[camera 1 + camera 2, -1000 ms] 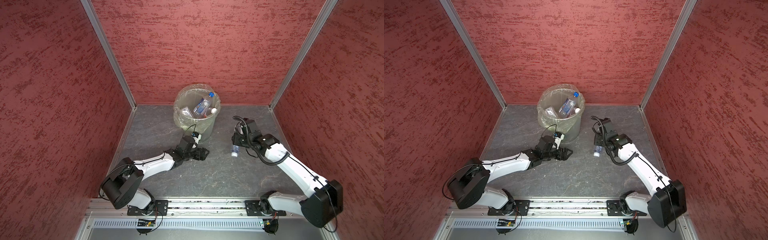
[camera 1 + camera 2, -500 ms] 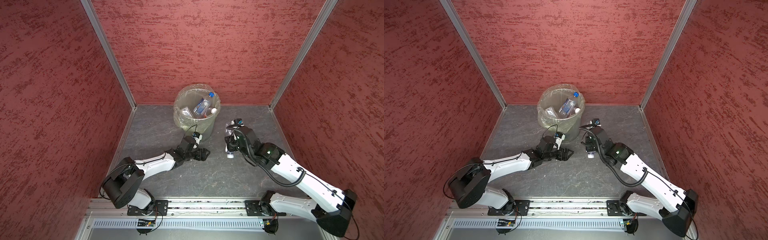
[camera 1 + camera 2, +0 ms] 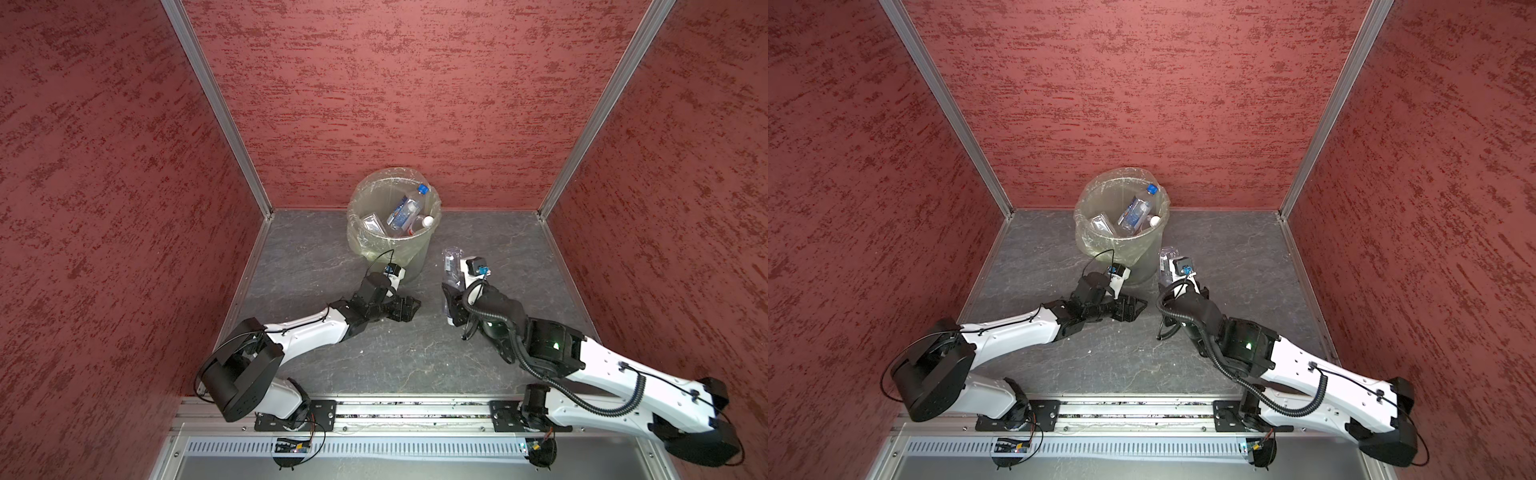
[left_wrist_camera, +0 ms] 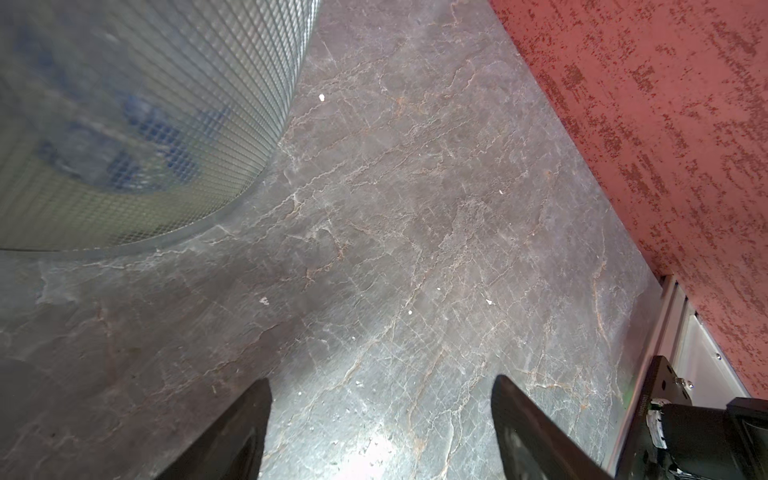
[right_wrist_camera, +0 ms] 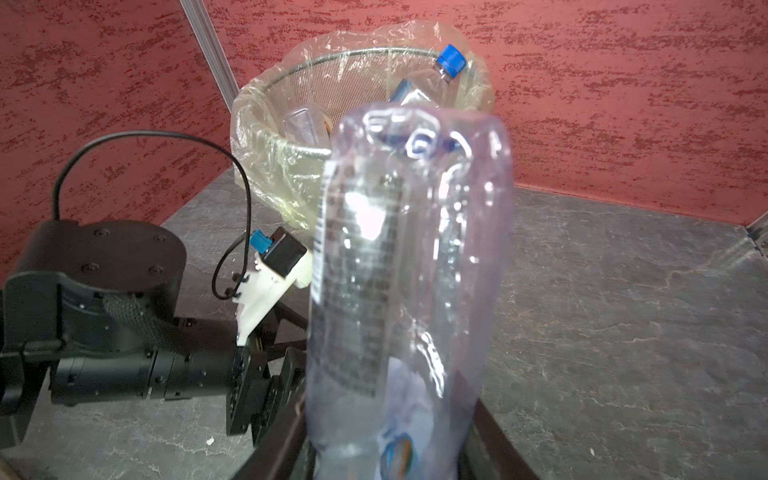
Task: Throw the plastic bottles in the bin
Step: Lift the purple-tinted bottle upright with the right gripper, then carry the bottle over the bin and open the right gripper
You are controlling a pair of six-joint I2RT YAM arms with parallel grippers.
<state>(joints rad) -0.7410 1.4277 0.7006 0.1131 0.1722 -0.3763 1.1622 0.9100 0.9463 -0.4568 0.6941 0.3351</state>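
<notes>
Right arm is now stretched higher and closer to the bin [image 3: 419,249] than a second ago, with its wrist rolled over. The bottle [image 3: 452,266] in the right gripper [image 3: 452,301] now stands roughly upright, base end up. Jaws are clamped on the bottle near its cap end; the grip looks unchanged. The bottle is in the air, near the bin's wall and not yet over the rim. Left gripper [image 3: 409,309] has not moved: jaws apart, empty, low over the floor [image 3: 374,357] just beside the bin. Other bottles [image 3: 403,212] already lie inside. Judgement: carry is nearly done; lift over the rim and release remain.
</notes>
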